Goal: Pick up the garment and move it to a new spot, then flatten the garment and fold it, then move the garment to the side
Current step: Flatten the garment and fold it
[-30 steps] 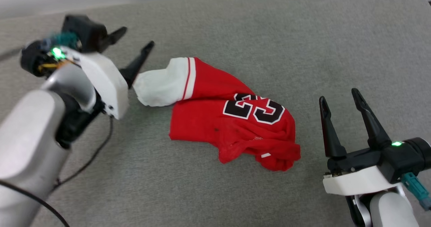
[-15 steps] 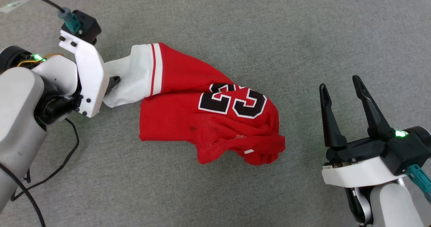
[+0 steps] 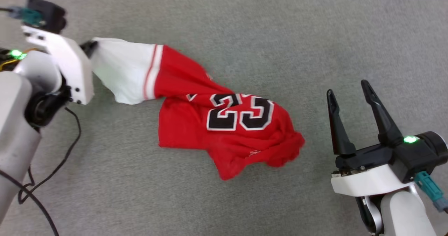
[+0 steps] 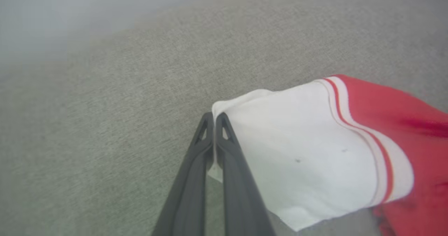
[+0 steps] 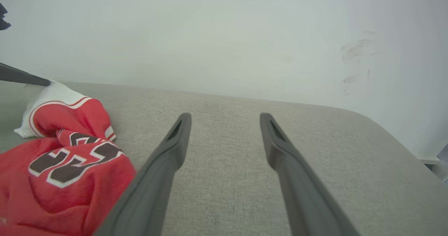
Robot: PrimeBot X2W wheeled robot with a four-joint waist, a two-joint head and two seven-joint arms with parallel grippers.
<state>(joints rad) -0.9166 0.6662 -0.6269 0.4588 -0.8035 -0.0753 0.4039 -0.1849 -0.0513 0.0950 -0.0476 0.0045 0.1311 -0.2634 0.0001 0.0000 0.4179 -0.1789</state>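
Red jersey garment [image 3: 224,124] lies crumpled mid-bench, its "23" showing, as the left gripper [image 4: 214,118], its fingers open a second ago, now pinches shut on the tip of the white sleeve [image 3: 119,71] at far left and draws it taut. The pick-up has likely begun; lifting and moving remain. At near right the right gripper [image 3: 346,89] waits, fingers spread wide and empty, apart from the cloth. Open grey bench [image 3: 315,26] stretches right of the garment; a wall [image 5: 210,36] bounds the far edge, and a loose black cable [image 3: 70,138] trails by the left arm.
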